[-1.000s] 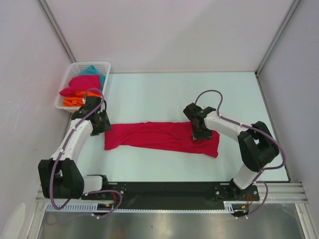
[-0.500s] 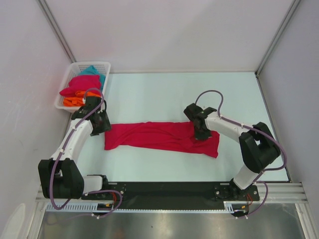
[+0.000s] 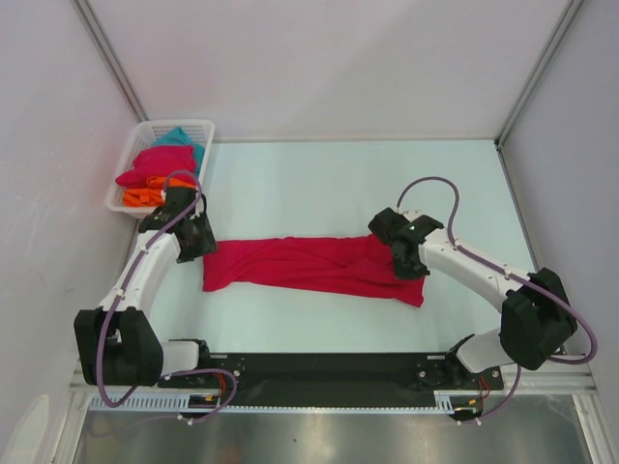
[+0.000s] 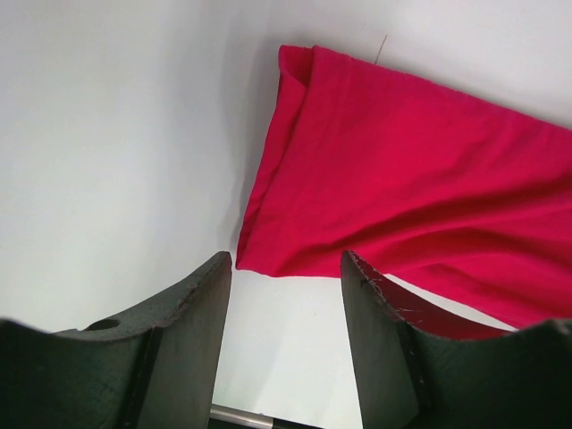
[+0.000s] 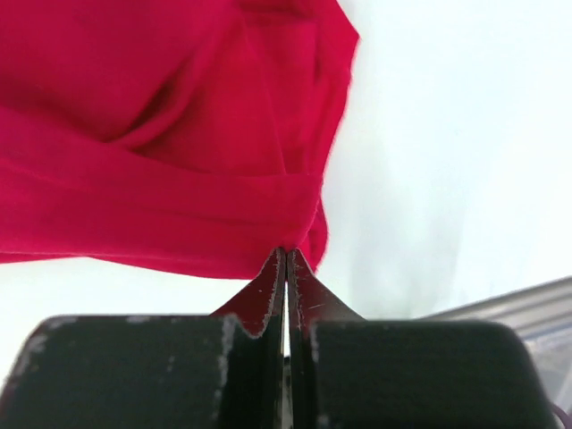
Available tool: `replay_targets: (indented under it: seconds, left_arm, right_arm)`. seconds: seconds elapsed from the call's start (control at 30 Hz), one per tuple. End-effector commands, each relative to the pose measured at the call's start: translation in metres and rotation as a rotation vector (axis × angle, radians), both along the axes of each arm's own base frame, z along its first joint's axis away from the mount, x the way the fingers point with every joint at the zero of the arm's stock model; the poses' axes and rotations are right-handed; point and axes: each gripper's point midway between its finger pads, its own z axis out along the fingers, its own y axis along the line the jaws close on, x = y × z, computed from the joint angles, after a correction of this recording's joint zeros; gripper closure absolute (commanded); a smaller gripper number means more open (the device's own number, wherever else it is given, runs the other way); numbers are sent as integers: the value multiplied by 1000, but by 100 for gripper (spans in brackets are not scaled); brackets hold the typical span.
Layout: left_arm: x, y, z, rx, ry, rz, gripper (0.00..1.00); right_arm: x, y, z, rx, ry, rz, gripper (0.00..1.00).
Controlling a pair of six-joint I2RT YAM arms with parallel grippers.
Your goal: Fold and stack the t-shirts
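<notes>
Barely starting, I am pinching the red shirt (image 3: 309, 264) in my right fingers (image 5: 284, 268), left fingers (image 4: 201, 299) hanging open, other shirts (image 3: 155, 166) waiting beyond them.

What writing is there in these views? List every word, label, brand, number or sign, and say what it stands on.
No text can be read in any view.
crimson t-shirt: plain cloth, no print or tag showing.
white mesh basket: no label visible.
bundled t-shirts in the basket: plain colours, no print showing.

Four t-shirts (image 3: 309, 263), one basket (image 3: 184, 123), two arms (image 3: 145, 271).
</notes>
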Motion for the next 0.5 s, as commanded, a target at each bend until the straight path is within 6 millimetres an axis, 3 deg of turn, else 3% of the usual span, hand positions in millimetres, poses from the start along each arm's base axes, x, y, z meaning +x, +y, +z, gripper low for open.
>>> replay_targets:
  seconds: [0.0, 0.27, 0.4, 0.47]
  left_arm:
    - [4, -2, -1, -15, -22, -21, 43]
    - [2, -4, -8, -22, -14, -32, 43]
    - [1, -5, -9, -26, -14, -34, 43]
    - [1, -5, -9, -26, -14, -34, 43]
  right_arm:
    - [-22, -18, -4, -80, 44, -34, 100]
    - [-29, -15, -14, -100, 92, -27, 92]
    - [-30, -6, -18, -104, 115, -10, 62]
    - [-30, -3, -17, -105, 113, -5, 54]
